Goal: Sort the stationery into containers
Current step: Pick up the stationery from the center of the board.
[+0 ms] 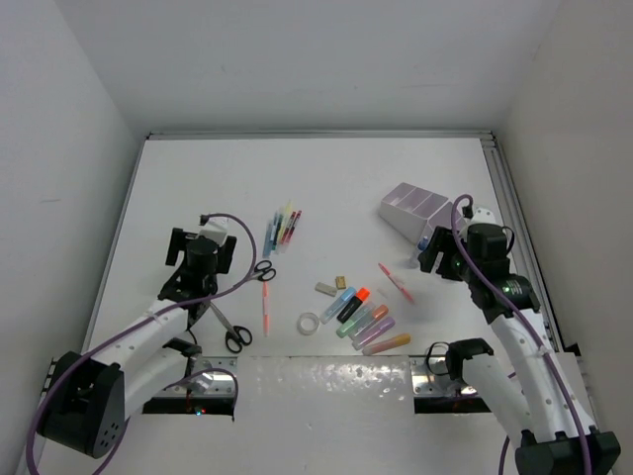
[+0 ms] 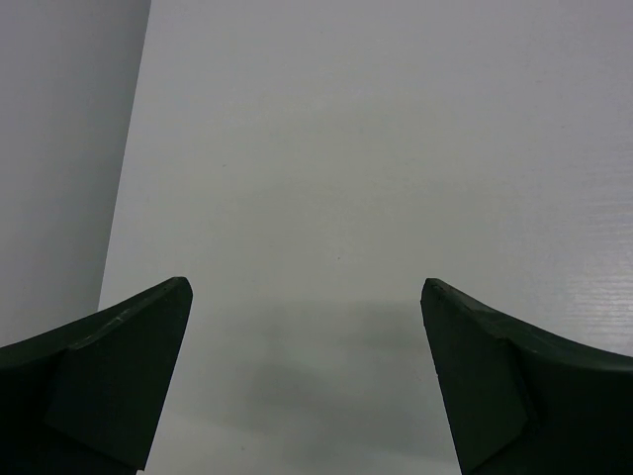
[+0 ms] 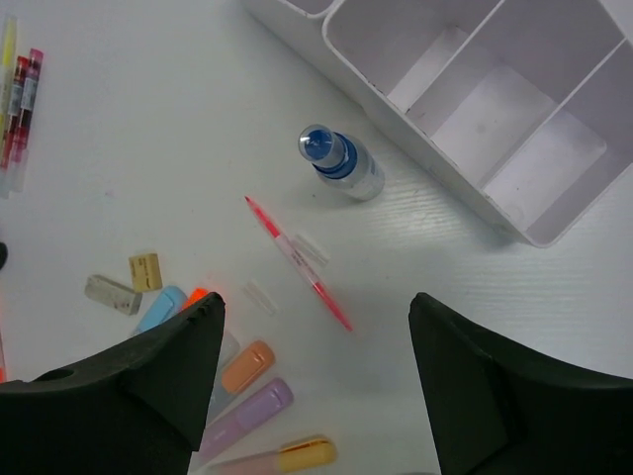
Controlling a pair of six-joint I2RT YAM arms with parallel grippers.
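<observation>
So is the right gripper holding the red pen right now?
No, the red pen lies flat on the table below the right gripper, whose jaws stand wide open.

a white table (image 1: 326, 188) sits enclosed by plain white walls (image 1: 297, 59), with a metal rail (image 1: 516, 223) along its right edge.

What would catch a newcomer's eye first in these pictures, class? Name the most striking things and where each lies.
The fan of pastel highlighters lies mid-table, toward its near edge, and is the brightest patch from above. The pale organizer stands at the far right, its visible compartments empty. The right gripper hovers open above a red pen lying near it.
</observation>
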